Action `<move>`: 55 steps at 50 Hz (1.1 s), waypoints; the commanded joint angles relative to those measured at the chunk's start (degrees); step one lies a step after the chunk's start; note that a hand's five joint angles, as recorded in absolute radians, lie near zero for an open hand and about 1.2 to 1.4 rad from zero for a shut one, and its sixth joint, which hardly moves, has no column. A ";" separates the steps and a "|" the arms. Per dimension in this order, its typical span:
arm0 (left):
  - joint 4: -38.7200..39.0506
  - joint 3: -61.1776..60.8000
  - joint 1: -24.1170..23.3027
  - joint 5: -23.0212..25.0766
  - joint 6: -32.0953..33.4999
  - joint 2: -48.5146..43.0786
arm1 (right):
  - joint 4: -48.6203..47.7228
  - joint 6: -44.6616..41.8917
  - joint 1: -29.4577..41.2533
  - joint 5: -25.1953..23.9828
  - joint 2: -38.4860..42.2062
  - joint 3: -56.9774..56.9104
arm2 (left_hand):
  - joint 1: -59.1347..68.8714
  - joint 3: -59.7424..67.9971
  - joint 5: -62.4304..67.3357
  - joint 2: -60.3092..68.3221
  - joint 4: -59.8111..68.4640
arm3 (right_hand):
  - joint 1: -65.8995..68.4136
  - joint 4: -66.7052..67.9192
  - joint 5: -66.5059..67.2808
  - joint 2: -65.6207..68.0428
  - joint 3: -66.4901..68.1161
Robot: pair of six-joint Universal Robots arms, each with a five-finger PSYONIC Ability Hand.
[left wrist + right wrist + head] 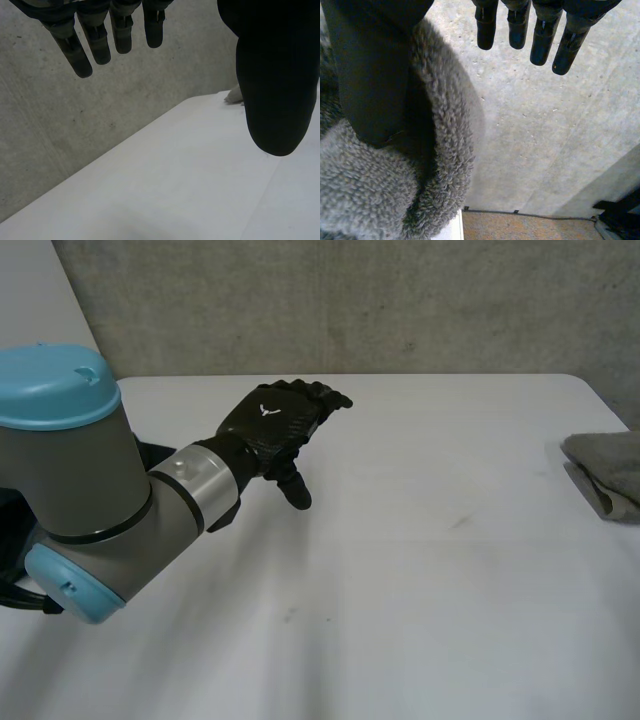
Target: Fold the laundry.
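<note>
White table (pixel 420 570), concrete wall (pixel 400 300) behind; left hand (pixel 275 425) hovers palm down, fingers (pixel 100 42) straight, apart; right wrist view adds the right hand (pixel 370 75), fingers likewise, grey towel (pixel 365 190) beside its thumb.

Looked a plain white worktop (pixel 420 540), matte, set against a grey concrete wall (pixel 400 300). Carried one grey, fluffy cloth (pixel 608 472), folded in layers at the robot's right edge. Bore faint dark marks (pixel 460 523) near the middle.
</note>
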 commanded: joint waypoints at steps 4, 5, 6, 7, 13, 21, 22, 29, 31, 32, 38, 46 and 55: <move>-0.22 -0.35 0.16 0.00 -0.06 0.13 | 4.28 -17.36 -0.15 -3.54 -11.67 9.40 | 0.66 -0.24 -1.46 0.01 0.05 | -1.48 -3.09 -4.40 -2.48 -2.26; -0.22 -0.35 0.16 0.00 -0.06 0.13 | 4.28 -18.51 -0.15 -3.89 -12.29 10.10 | 0.66 -0.24 -1.45 0.01 0.05 | -1.48 -3.09 -4.40 -2.48 -2.26; -0.22 -0.44 0.16 0.00 -0.06 0.13 | 4.28 -20.87 -0.06 -4.51 -13.60 11.50 | 0.50 -0.41 -1.62 -0.15 -0.12 | -1.48 -3.09 -4.40 -2.48 -2.26; -0.30 -0.44 0.16 0.00 -0.15 0.13 | 4.19 -21.76 -0.06 -4.86 -14.13 12.21 | 0.49 -0.41 -1.62 -0.16 -0.12 | -1.48 -3.09 -4.40 -2.48 -2.26; -0.22 -1.75 0.25 0.09 -0.24 1.19 | 3.58 -25.98 0.03 -10.73 -16.16 18.44 | 0.49 -0.41 -1.62 -0.16 -0.12 | -1.48 -3.09 -4.40 -2.48 -2.26; -0.04 -2.81 0.43 0.18 -0.24 1.45 | -2.65 -26.25 0.03 -13.74 -11.95 20.92 | 0.49 -0.41 -1.62 -0.16 -0.12 | -1.48 -3.09 -4.40 -2.48 -2.26; -0.04 -2.90 0.43 0.18 -0.24 1.36 | -3.27 -26.25 0.03 -13.74 -11.51 20.92 | 0.49 -0.41 -1.62 -0.16 -0.12 | -1.48 -3.09 -4.40 -2.48 -2.26; -0.04 -3.51 1.13 0.18 -0.15 1.54 | -5.04 -26.25 0.11 -13.65 -11.15 21.35 | 0.49 -0.41 -1.62 -0.16 -0.12 | -1.48 -3.09 -4.40 -2.48 -2.26; -0.04 -3.51 1.48 0.27 -0.24 1.63 | -5.13 -26.25 0.11 -13.65 -11.24 21.44 | 0.49 -0.41 -1.62 -0.16 -0.12 | -1.48 -3.09 -4.40 -2.48 -2.26; -0.04 -3.60 1.57 0.27 -0.24 1.63 | -5.21 -26.25 0.11 -13.57 -11.15 21.45 | 0.49 -0.41 -1.62 -0.16 -0.12 | -1.48 -3.09 -4.40 -2.48 -2.26; -0.04 -3.69 1.74 0.27 -0.33 1.63 | -9.25 -27.04 0.20 -13.39 -9.83 21.27 | 0.49 -0.41 -1.62 -0.16 -0.12 | -1.48 -3.09 -4.40 -2.48 -2.26; 0.05 -4.13 1.83 0.27 -0.33 1.63 | -13.38 -34.77 0.29 -13.65 -5.18 19.34 | 0.49 -0.41 -1.62 -0.16 -0.12 | -1.48 -3.09 -4.40 -2.48 -2.26; 0.05 -4.39 1.83 0.27 -0.33 1.63 | -14.35 -31.71 2.56 -13.56 0.97 7.14 | 0.49 -0.41 -1.62 -0.16 -0.12 | -1.48 -3.09 -4.40 -2.48 -2.26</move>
